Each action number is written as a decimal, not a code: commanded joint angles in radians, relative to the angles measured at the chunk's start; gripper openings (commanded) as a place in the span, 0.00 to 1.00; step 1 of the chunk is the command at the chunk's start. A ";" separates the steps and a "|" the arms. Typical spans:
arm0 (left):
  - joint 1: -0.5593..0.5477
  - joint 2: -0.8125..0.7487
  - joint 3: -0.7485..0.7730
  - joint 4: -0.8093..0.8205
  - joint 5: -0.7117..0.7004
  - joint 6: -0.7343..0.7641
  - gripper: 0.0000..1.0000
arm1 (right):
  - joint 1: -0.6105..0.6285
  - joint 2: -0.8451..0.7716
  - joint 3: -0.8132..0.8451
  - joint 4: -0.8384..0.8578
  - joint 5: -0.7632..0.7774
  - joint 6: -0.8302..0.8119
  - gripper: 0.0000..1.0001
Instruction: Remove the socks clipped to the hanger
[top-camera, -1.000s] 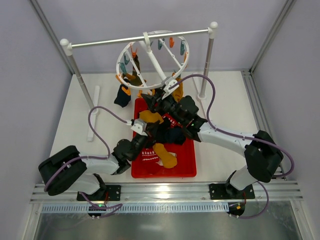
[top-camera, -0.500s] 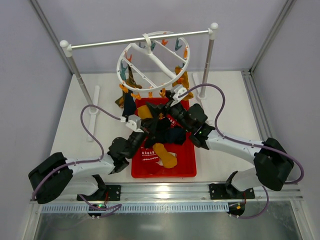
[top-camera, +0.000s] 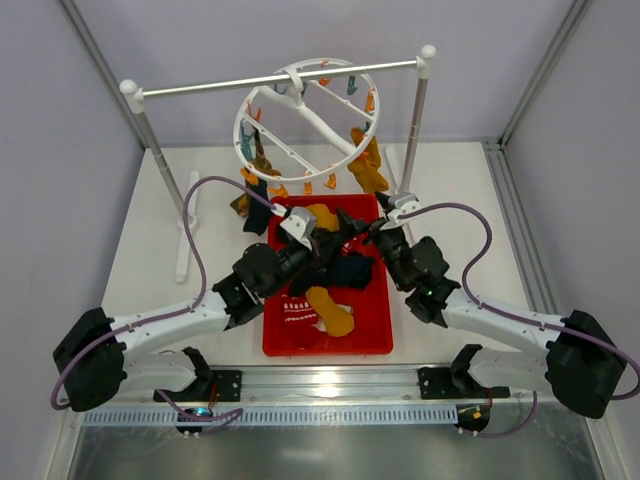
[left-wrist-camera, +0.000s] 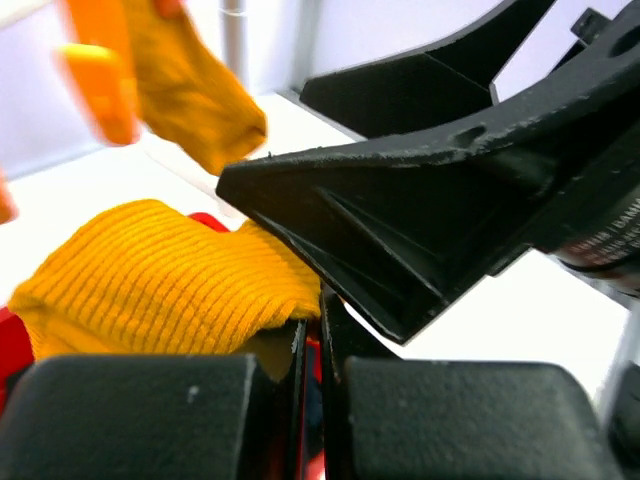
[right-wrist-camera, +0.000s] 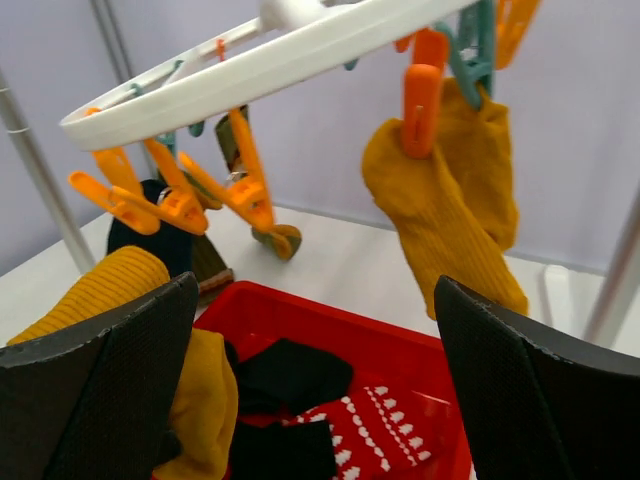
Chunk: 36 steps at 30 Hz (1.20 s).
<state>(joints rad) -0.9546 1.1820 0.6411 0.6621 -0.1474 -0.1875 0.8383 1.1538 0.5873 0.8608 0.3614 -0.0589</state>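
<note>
The white ring hanger (top-camera: 305, 115) hangs by its hook from the silver bar. A mustard sock (top-camera: 368, 168) is clipped at its right rim; it also shows in the right wrist view (right-wrist-camera: 440, 205) under an orange clip (right-wrist-camera: 421, 95). Brown and navy socks (top-camera: 254, 195) hang from the left rim. My left gripper (top-camera: 322, 240) is shut over the far end of the red tray, with a mustard sock (left-wrist-camera: 150, 270) held in its tips (left-wrist-camera: 320, 300). My right gripper (top-camera: 368, 232) is open and empty (right-wrist-camera: 315, 290), just below the hanger and close to the left gripper.
The red tray (top-camera: 372, 330) holds loose mustard, black and navy socks and a red patterned sock (right-wrist-camera: 400, 420). The silver bar (top-camera: 230, 82) stands on two white-capped posts (top-camera: 412, 125) behind the tray. The right gripper's black finger (left-wrist-camera: 420, 200) fills the left wrist view.
The right gripper has drawn back from the hanger's rim toward the tray's right side. The left gripper has moved forward and right. The hanger has swung and turned.
</note>
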 joint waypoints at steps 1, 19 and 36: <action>0.013 0.027 0.094 -0.201 0.185 -0.044 0.00 | -0.001 -0.065 -0.049 0.075 0.171 -0.039 1.00; 0.042 0.278 0.350 -0.594 0.120 0.017 0.14 | -0.061 -0.244 -0.181 0.084 0.255 0.044 1.00; 0.040 0.245 0.310 -0.561 -0.020 -0.007 1.00 | -0.062 -0.223 -0.175 0.092 0.225 0.050 1.00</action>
<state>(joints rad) -0.9195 1.4502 0.9516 0.0811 -0.1204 -0.1833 0.7811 0.9367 0.4084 0.8860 0.5812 -0.0238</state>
